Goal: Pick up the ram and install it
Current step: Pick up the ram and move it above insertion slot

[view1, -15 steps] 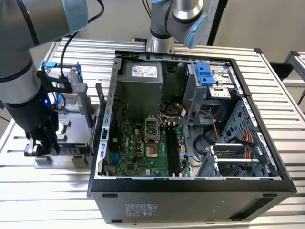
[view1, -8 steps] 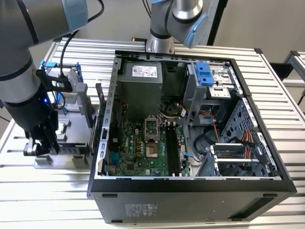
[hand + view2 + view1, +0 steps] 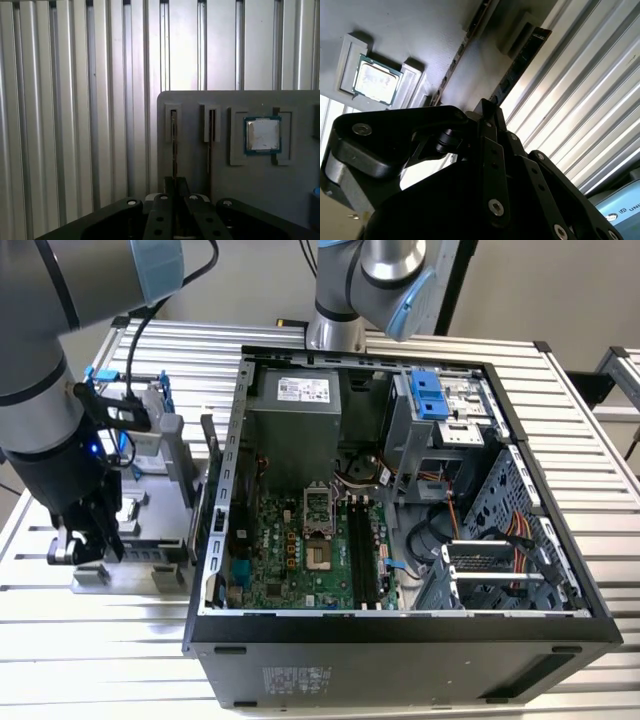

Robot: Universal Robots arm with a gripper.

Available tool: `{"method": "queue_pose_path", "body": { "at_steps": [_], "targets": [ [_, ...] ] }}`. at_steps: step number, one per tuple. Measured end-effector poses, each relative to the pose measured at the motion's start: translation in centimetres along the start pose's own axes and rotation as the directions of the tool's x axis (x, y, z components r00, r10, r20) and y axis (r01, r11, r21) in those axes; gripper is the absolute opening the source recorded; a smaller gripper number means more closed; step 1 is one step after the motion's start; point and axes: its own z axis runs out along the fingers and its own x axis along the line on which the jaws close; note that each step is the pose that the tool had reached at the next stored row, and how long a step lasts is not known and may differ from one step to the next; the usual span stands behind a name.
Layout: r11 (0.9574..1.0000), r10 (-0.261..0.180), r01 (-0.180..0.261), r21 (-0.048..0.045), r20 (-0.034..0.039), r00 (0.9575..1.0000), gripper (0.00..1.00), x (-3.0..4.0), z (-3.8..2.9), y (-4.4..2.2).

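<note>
The gripper [image 3: 175,183] is seen with its fingers pressed together on the ram [image 3: 173,145], which is stood on edge in a slot of the grey holder [image 3: 250,195]. A second stick [image 3: 210,135] and a square processor [image 3: 262,135] are set beside it. In the exterior view, the holder is placed to the left of the open computer case [image 3: 400,645].

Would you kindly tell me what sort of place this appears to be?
Probably a robotics lab bench for computer assembly: an open computer case lies on a slotted aluminium table, beside a grey fixture holding a processor chip.
</note>
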Motion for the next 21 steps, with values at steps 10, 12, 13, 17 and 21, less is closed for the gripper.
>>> {"method": "queue_pose_path", "body": {
  "at_steps": [10,12,13,17,21],
  "targets": [
    [1.0000,0.006,-0.006,-0.0003,0.0006,1.0000,0.00,0.02,-0.48,-0.01],
    [1.0000,0.006,-0.006,-0.0003,0.0005,1.0000,0.00,0.03,-0.59,-0.01],
    [1.0000,0.006,-0.006,-0.0002,0.0007,1.0000,0.00,0.03,-0.62,-0.01],
    [1.0000,0.006,-0.006,-0.0007,0.0134,0.9999,0.00,0.03,-0.73,-0.01],
    [1.0000,0.007,-0.007,-0.0013,0.0221,0.9997,0.00,0.04,-0.94,-0.01]
  ]
}}
